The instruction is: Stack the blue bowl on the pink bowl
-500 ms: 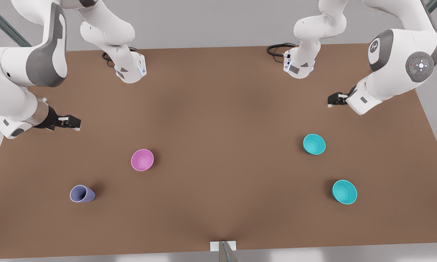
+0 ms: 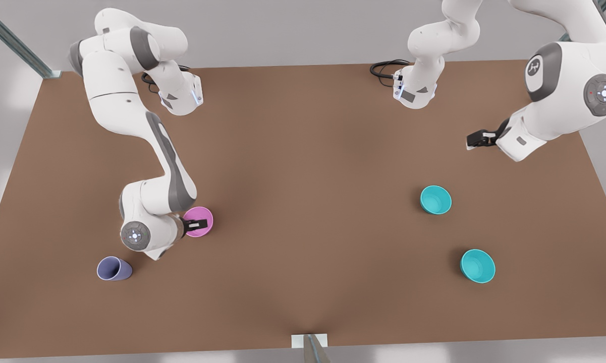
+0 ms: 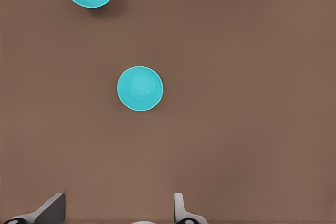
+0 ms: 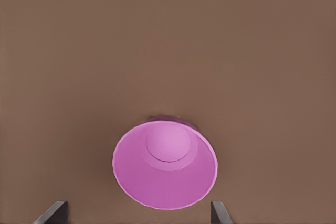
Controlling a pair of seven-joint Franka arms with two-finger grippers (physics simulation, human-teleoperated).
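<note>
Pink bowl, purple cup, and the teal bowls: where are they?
Round pink plastic bowl [image 4: 165,165]: right wrist view, inside wall.
Lavender plastic cup [image 2: 114,268]: front view, side.
Two round teal plastic bowls [image 3: 139,88]: left wrist view, nearer one's inside.

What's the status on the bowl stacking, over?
Right claw open, over the pink bowl. Left claw open, waiting above the table, short of both teal bowls. Nothing stacked. Purple cup clear of the path.

right gripper [image 2: 197,223] hung over pink bowl [image 2: 198,222] at front view's left | left gripper [image 2: 475,139] raised at front view's right | two teal bowls [image 2: 436,199] [image 2: 478,265] apart | purple cup [image 2: 114,268] upright on table [image 2: 303,151]
</note>
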